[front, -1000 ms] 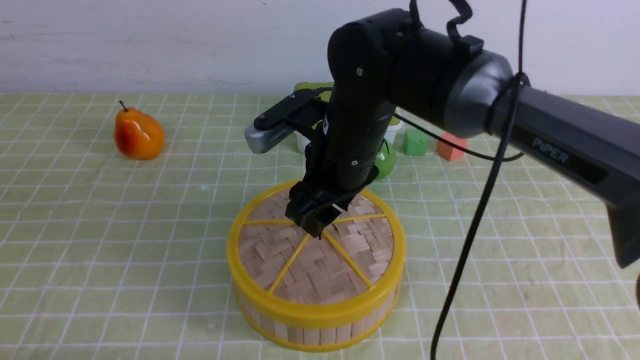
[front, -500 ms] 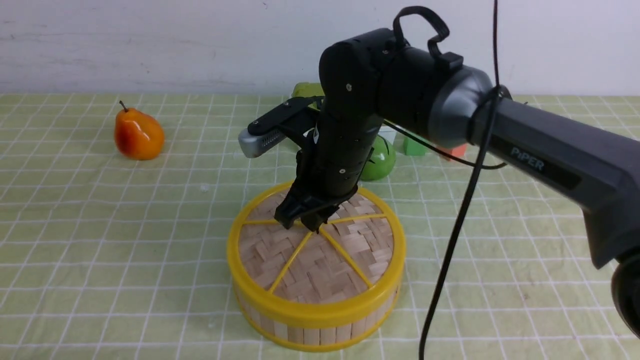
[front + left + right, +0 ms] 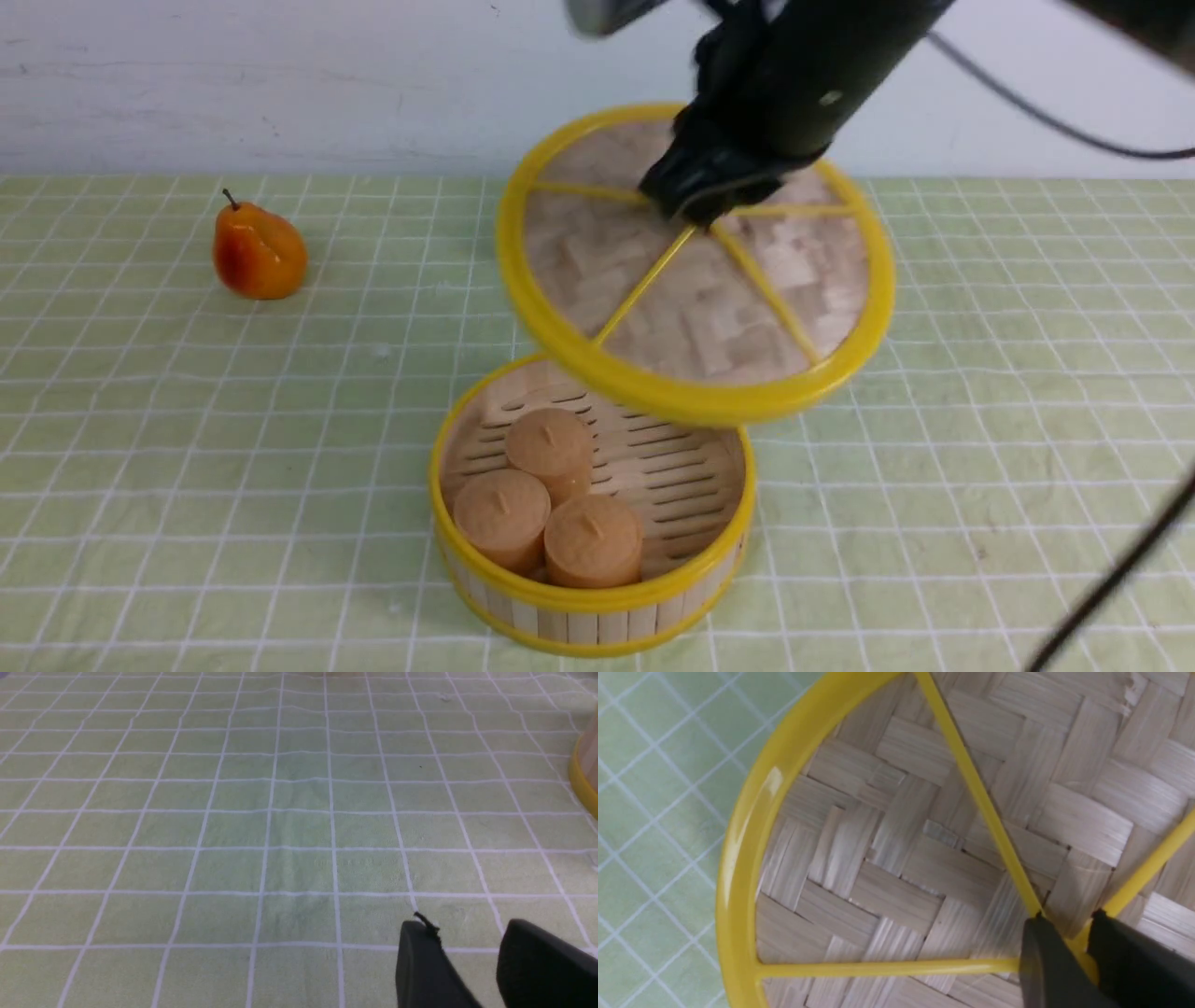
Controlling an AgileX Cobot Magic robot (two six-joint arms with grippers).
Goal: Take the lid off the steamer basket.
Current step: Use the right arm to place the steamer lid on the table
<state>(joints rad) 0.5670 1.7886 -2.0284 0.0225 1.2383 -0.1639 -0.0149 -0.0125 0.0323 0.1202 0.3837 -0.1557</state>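
Evidently we hold the lid, seemingly light and stiff, by its centre, right hand clenched there.

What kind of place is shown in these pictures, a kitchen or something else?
Probably a robot test table, not a kitchen: a green checked cloth against a bare white wall, a lone pear, and a robot arm holding a steamer lid.

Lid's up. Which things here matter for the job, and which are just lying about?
Job: lid, held up and tilted; steamer basket below; right gripper gripping the lid's centre.
Lying about: pear; three tan cylinders inside the basket.
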